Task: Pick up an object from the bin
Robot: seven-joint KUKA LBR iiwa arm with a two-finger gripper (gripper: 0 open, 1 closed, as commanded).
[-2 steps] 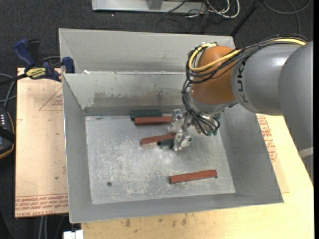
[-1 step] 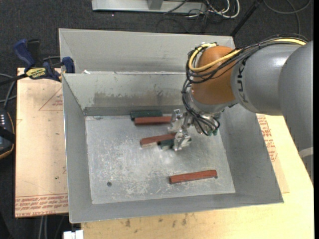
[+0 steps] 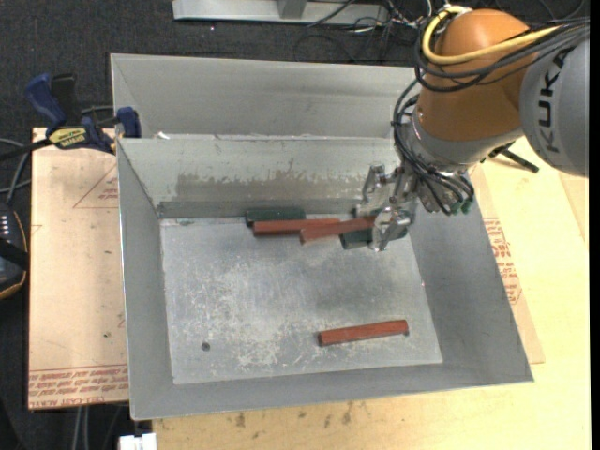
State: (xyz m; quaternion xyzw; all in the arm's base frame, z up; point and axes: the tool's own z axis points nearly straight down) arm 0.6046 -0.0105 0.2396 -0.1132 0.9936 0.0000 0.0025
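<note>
Pick not yet done: nothing is lifted clear of the bin point(image 3: 141, 279). The gripper point(image 3: 382, 221) sits low at back right, at the right end of a long red-brown bar point(image 3: 323, 230) lying flat by the back wall, dark green bits beside it. Clenched or released: cannot tell. 1 front bar point(image 3: 364, 333), same colour, lies untouched.

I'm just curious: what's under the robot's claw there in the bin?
A red-brown bar and a small dark green piece reach under the gripper; their right ends are covered by it.
</note>
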